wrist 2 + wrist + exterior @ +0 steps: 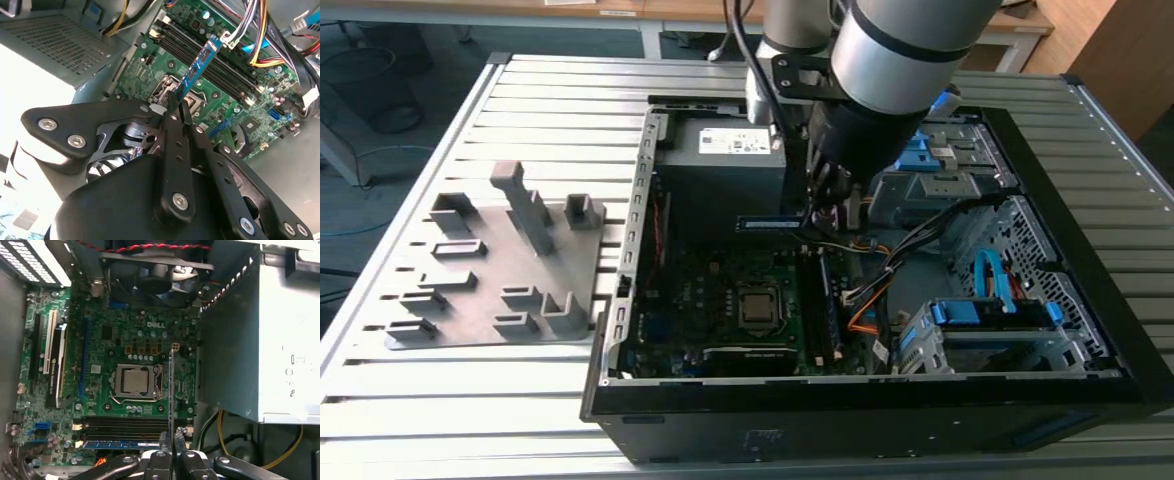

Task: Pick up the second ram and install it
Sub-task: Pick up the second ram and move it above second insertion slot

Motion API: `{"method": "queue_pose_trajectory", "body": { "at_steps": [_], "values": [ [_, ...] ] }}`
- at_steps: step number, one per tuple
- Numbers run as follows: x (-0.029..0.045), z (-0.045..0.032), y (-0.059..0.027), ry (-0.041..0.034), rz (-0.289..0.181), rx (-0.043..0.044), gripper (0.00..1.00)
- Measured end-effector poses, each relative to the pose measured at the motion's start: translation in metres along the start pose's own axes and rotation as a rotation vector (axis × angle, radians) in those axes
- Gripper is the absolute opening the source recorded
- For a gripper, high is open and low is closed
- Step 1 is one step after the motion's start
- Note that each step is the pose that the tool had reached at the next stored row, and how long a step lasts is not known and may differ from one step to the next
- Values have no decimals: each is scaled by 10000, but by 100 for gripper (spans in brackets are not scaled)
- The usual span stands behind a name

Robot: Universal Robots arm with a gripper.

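Note:
The second ram [197, 67] is a thin blue-green stick, and my gripper [175, 106] is shut on one end of it. It hangs in the air above the motherboard [150, 70], apart from the black memory slots [192, 47]. In the exterior view the second ram [767, 222] juts out level toward that view's left from the gripper [811, 218], inside the open computer case [854, 395]. In the first wrist view the second ram [171, 390] shows edge-on, between the gripper [173, 447] and the processor socket [135, 380]. Another blue stick [120, 444] sits in one slot beside three free slots [120, 422].
A grey plastic holder [507, 265] with upright ribs lies on the slatted table on the exterior view's left. Inside the case are the power supply [727, 165], a fan [152, 272], bundled wires [260, 45] and blue cables [994, 280] near the drive cage.

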State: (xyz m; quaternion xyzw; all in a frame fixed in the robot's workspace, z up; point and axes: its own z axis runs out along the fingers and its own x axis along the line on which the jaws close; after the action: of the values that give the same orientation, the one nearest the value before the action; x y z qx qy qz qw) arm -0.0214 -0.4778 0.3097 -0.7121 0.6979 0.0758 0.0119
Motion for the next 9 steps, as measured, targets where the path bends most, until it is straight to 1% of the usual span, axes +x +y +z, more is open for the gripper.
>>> {"method": "queue_pose_trajectory", "body": {
  "at_steps": [3, 9],
  "values": [
    [26, 17, 0, -17, 190, 23, 14],
    [135, 45, -1, -30, 342, 43, 14]
  ]
}}
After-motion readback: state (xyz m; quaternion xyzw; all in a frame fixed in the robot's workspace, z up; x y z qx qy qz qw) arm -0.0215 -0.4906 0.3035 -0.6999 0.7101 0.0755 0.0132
